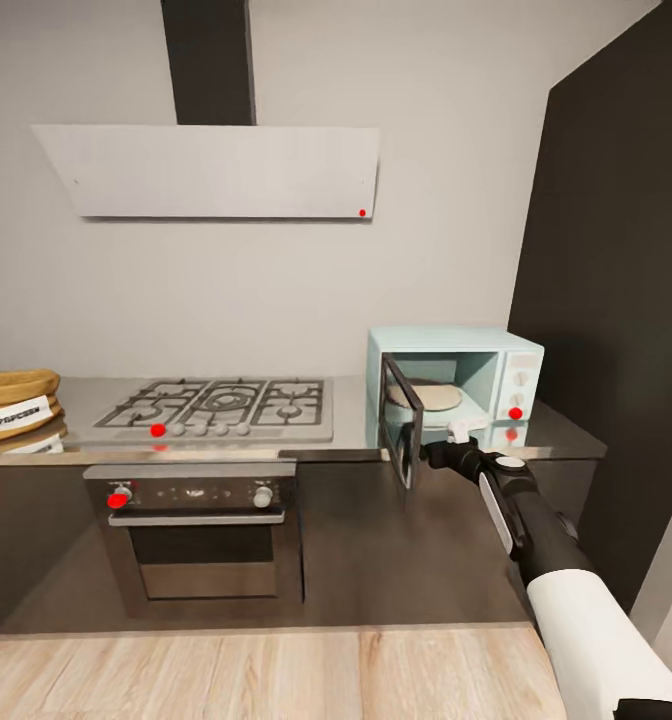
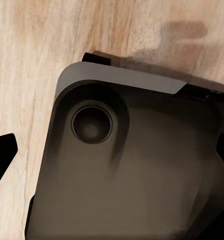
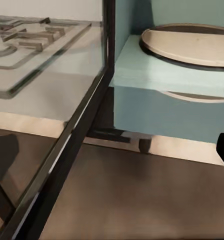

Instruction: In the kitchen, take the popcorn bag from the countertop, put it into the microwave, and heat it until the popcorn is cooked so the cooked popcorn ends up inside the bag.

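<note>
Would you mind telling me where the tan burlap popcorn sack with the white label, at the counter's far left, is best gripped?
Probably by the rolled-down rim at the top of the tan burlap popcorn sack, coming from above: it sits upright on the shiny grey countertop, and that thick rolled edge gives an end effector something firm to pinch. Part of the sack is cut off by the head view's edge.

Dark robot base [image 2: 132,175] over pale wooden floor [image 2: 32,60]; round recess [image 2: 93,122].

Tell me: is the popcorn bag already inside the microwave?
No. The popcorn bag sits on the countertop left of the hob, while the open microwave holds just its turntable plate.
</note>
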### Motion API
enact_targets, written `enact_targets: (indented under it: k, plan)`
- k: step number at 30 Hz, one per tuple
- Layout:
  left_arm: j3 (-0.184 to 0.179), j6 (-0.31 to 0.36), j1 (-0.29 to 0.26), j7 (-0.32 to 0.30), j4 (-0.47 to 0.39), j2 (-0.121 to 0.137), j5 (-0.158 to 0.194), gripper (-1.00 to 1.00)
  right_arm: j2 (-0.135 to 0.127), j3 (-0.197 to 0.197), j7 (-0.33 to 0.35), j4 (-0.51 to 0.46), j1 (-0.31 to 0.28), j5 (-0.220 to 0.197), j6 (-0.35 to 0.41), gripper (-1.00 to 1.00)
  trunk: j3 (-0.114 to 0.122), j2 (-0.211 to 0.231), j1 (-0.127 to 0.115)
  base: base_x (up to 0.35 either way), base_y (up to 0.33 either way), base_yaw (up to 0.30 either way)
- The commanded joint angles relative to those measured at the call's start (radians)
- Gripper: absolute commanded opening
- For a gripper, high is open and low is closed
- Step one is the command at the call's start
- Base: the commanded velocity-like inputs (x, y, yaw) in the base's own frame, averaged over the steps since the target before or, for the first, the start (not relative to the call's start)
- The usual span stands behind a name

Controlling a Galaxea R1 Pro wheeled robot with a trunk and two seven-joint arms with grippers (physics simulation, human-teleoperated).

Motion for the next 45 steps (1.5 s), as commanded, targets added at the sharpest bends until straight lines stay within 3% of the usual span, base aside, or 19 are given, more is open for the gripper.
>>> enact_targets:
  k: [1, 6, 10, 12, 13, 15, 20, 23, 26, 27, 28, 31, 34, 36, 45]
  plan:
    - [0.003, -0.001, 0.0, 0.0, -0.001, 0.0, 0.003, 1.0, 0.001, 0.024, 0.077, -0.002, 0.0, -0.011, 0.008, 1.0, -0.001, -0.001, 0.0, -0.002, 0.003, 0.0]
    - [0.003, -0.001, 0.0, 0.0, -0.001, 0.0, 0.003, 1.0, -0.03, 0.018, 0.074, -0.003, 0.0, -0.011, 0.008, 1.0, -0.001, -0.001, 0.0, 0.0, 0.0, 0.0]
    - [0.003, -0.001, 0.0, 0.0, -0.001, 0.0, 0.003, 1.0, -0.052, -0.041, 0.057, -0.002, 0.0, -0.011, 0.02, 1.0, -0.001, -0.001, 0.0, 0.0, 0.0, 0.0]
    - [0.004, -0.001, 0.0, 0.0, -0.001, 0.0, 0.004, 1.0, -0.099, -0.055, 0.049, 0.034, 0.0, -0.011, 0.05, 1.0, -0.001, -0.001, 0.0, 0.0, 0.0, 0.0]
    - [0.004, -0.001, 0.0, 0.0, -0.001, 0.0, 0.004, 1.0, -0.135, -0.057, 0.047, 0.062, 0.0, -0.011, 0.064, 1.0, -0.001, -0.001, 0.0, 0.0, 0.0, 0.0]
    - [0.004, -0.001, 0.0, 0.0, -0.001, 0.0, 0.005, 1.0, -0.174, -0.06, 0.041, 0.133, 0.0, -0.012, 0.073, 1.0, -0.001, -0.001, 0.0, 0.0, 0.0, 0.0]
    - [0.004, -0.001, 0.0, 0.0, -0.002, -0.001, 0.005, 1.0, -0.222, -0.062, 0.013, 0.402, 0.0, -0.011, 0.061, 1.0, -0.001, -0.001, 0.0, 0.0, 0.0, 0.0]
    - [0.003, -0.001, 0.0, 0.0, -0.002, -0.002, 0.003, 1.0, -0.22, -0.061, -0.054, 0.645, 0.023, -0.012, -0.025, 1.0, -0.001, -0.001, 0.0, 0.0, 0.0, 0.0]
    - [0.003, -0.001, 0.0, 0.0, -0.002, -0.002, 0.003, 1.0, -0.208, -0.06, -0.07, 0.931, 0.048, -0.013, -0.188, 1.0, -0.001, -0.001, 0.0, 0.0, 0.0, 0.0]
    - [0.003, -0.001, 0.0, 0.0, -0.001, -0.002, 0.003, 1.0, -0.197, -0.059, -0.078, 0.971, 0.063, -0.013, -0.238, 1.0, -0.001, -0.001, 0.0, 0.0, 0.0, 0.0]
    - [0.003, -0.001, 0.0, 0.0, -0.001, -0.002, 0.003, 1.0, -0.189, -0.059, -0.091, 0.986, 0.095, -0.014, -0.261, 1.0, -0.001, -0.001, 0.0, 0.0, 0.0, 0.0]
    - [0.004, -0.001, 0.0, 0.0, -0.001, -0.002, 0.004, 1.0, -0.154, -0.059, -0.157, 1.008, 0.265, -0.018, -0.306, 1.0, -0.001, -0.001, 0.0, 0.0, 0.0, 0.0]
    - [0.004, -0.001, 0.0, 0.001, 0.0, -0.002, 0.005, 1.0, -0.102, -0.06, -0.19, 1.012, 0.388, -0.021, -0.418, 1.0, -0.001, -0.001, 0.0, 0.0, 0.0, 0.0]
    - [0.004, -0.001, 0.0, 0.001, 0.0, -0.002, 0.005, 1.0, -0.079, -0.06, -0.214, 1.013, 0.439, -0.021, -0.458, 1.0, -0.001, -0.001, 0.0, 0.0, 0.0, 0.0]
    - [0.004, -0.001, 0.0, 0.001, 0.001, 0.0, 0.006, 1.0, -0.074, -0.061, -0.243, 1.013, 0.467, -0.022, -0.478, 1.0, -0.001, -0.001, 0.0, 0.0, 0.0, 0.0]
